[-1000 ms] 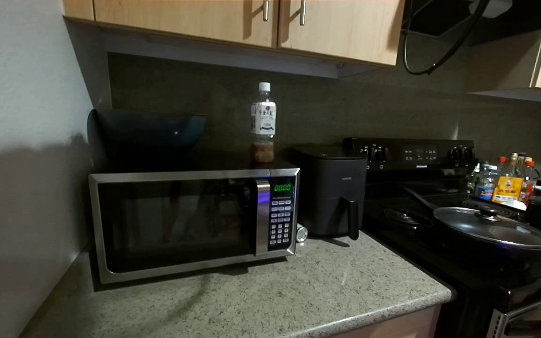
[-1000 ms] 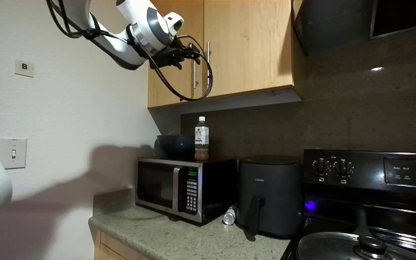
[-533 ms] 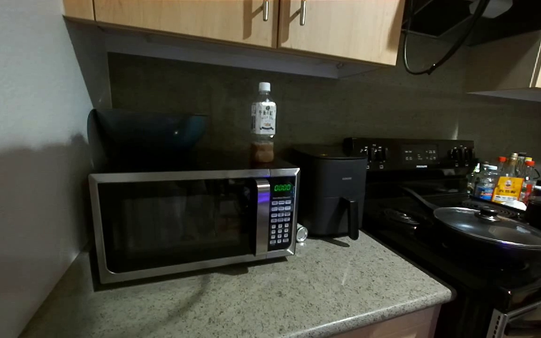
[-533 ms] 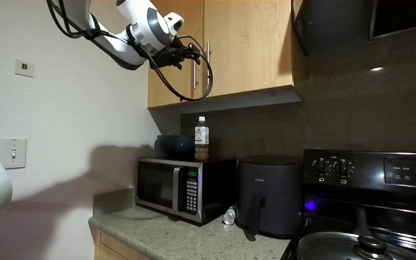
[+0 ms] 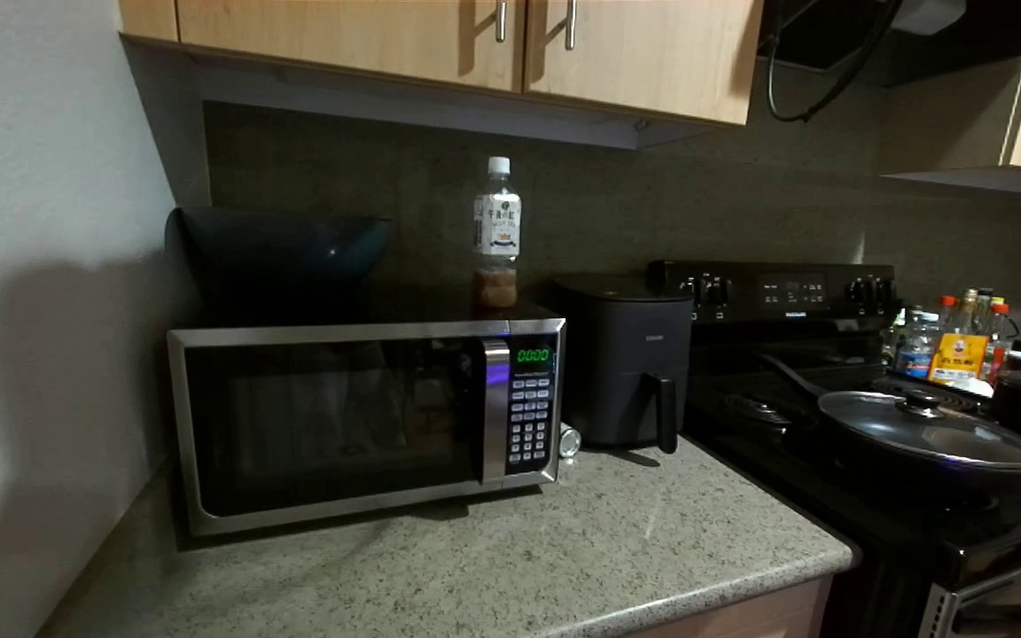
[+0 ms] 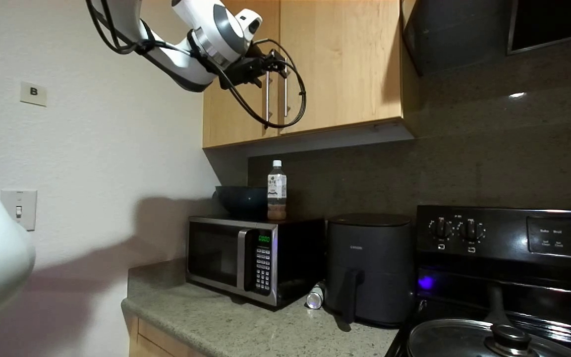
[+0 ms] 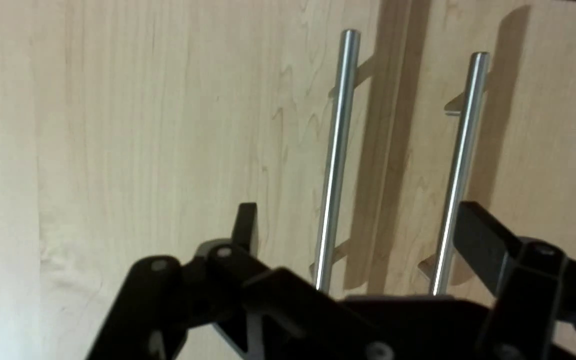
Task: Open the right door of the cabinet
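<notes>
The cabinet is light tan wood, and both its doors are shut. The right door has a slim silver bar handle near its left edge. The wrist view looks upside down; there the right door is the left panel, and its handle is the left bar. My gripper is in front of the handles. In the wrist view the gripper has its fingers wide apart and holds nothing. Both bars appear between the fingertips; whether anything touches is unclear.
The left door carries a twin handle near one finger. Below are the microwave with a bottle and dark bowl, and an air fryer. A stove stands at right. Cables loop from my wrist.
In an exterior view my arm and gripper have moved right and slightly up, across the handles. The cable loop moved with them. The doors have not moved.
</notes>
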Robot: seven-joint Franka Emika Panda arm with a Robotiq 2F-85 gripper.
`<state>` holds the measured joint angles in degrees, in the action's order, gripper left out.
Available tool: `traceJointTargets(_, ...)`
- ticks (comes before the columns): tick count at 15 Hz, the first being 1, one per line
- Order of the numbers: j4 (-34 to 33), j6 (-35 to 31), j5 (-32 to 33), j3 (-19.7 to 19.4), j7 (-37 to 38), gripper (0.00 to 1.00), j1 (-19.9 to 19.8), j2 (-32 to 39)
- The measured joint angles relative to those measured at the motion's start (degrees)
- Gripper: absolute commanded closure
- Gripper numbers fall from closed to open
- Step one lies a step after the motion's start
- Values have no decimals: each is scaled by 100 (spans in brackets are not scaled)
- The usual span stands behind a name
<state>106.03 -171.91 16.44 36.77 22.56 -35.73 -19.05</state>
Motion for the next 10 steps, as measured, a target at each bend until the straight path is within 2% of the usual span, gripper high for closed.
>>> traceJointTargets(2,-196,1,52,162,30,0,-256,96)
traceJointTargets(7,-192,1,53,175,30,0,-244,106)
traceJointTargets(10,-304,-2,219,392,31,0,-542,141)
